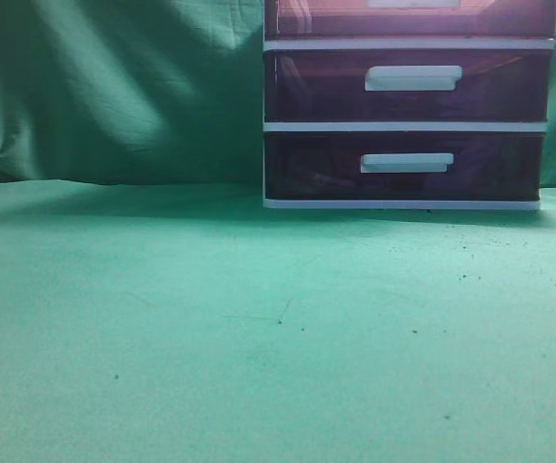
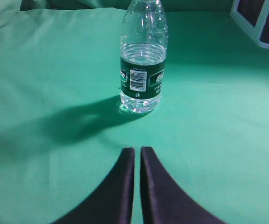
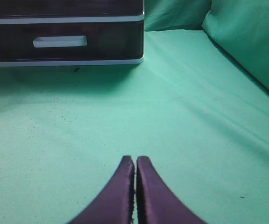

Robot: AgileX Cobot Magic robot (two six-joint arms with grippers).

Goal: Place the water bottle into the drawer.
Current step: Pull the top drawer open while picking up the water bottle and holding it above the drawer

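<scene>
The water bottle (image 2: 143, 60) is clear with a dark green label. It stands upright on the green cloth in the left wrist view, straight ahead of my left gripper (image 2: 138, 149), which is shut, empty and a short way from it. The drawer (image 1: 336, 19), dark maroon, is the top tier of the white-framed unit. It appears closed and is cut off by the exterior view's top edge. My right gripper (image 3: 135, 158) is shut and empty over bare cloth, facing the unit. The exterior view shows neither the bottle nor the grippers.
The middle drawer (image 1: 307, 87) and lowest drawer (image 1: 307, 166) are closed. The lowest drawer also shows in the right wrist view (image 3: 111, 44). A corner of the unit (image 2: 260, 28) shows at the left wrist view's top right. Green cloth (image 1: 259, 328) covers the table and backdrop.
</scene>
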